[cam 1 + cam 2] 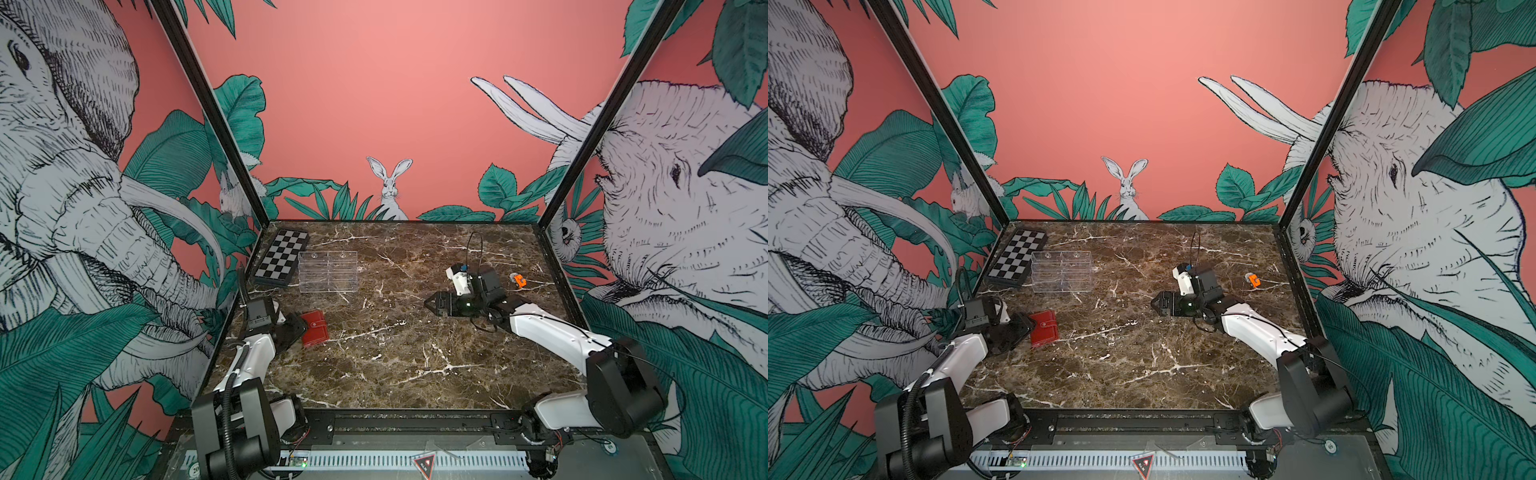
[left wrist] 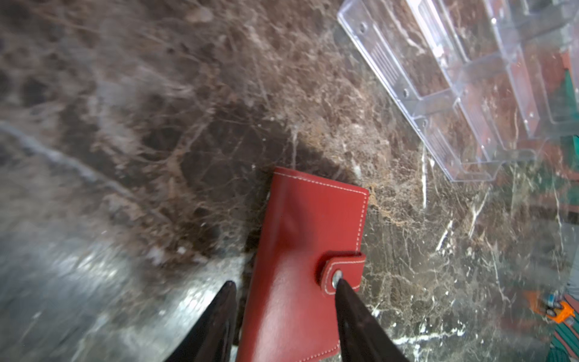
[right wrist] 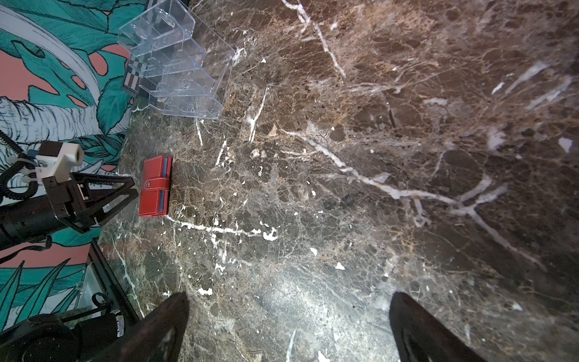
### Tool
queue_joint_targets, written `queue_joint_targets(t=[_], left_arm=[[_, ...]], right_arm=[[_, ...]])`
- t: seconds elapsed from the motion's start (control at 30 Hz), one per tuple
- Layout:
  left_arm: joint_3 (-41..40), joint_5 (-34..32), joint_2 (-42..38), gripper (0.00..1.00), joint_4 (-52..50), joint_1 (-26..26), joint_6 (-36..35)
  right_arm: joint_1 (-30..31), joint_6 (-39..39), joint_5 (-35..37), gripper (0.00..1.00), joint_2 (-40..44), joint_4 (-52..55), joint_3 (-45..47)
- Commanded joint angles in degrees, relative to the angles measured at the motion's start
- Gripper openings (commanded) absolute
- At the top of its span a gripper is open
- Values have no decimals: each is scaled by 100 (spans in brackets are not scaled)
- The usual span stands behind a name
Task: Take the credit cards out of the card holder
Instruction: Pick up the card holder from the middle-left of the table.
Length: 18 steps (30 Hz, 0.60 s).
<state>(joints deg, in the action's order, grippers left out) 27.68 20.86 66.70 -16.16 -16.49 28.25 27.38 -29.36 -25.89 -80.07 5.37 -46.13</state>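
Dark marble tabletop (image 1: 395, 365), boxed in by jungle wallpaper (image 1: 245, 108). The red card holder (image 1: 314, 328) lies flat near the table's left edge, snapped shut, so the credit cards are tucked inside, out of sight. The left gripper (image 2: 285, 282) straddles it with its fingers half spread, one tip right at the snap tab (image 2: 344, 269); I'd guess it's there to pop it. The right gripper (image 3: 289, 297) hangs wide open and empty mid-table, well apart, probably waiting its turn.

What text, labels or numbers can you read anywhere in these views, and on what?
Nothing reads clearly.
Red triangular sign at the near edge: marks too small to read.
Small round greenish sticker: blurred, unreadable.
Red leather-like card holder: no print, only white stitching and a metal snap.
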Motion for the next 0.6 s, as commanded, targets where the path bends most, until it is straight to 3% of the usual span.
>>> queue_joint_targets(t=[0.0,0.23,0.57], left_arm=[[-118,271,116,46,418,-62,50],[-202,237,271,31,463,-60,16],[-342,199,441,28,482,-60,-68]], right_arm=[[40,22,48,98,77,12,-1],[41,25,95,98,115,35,24],[49,15,96,98,102,43,-9]])
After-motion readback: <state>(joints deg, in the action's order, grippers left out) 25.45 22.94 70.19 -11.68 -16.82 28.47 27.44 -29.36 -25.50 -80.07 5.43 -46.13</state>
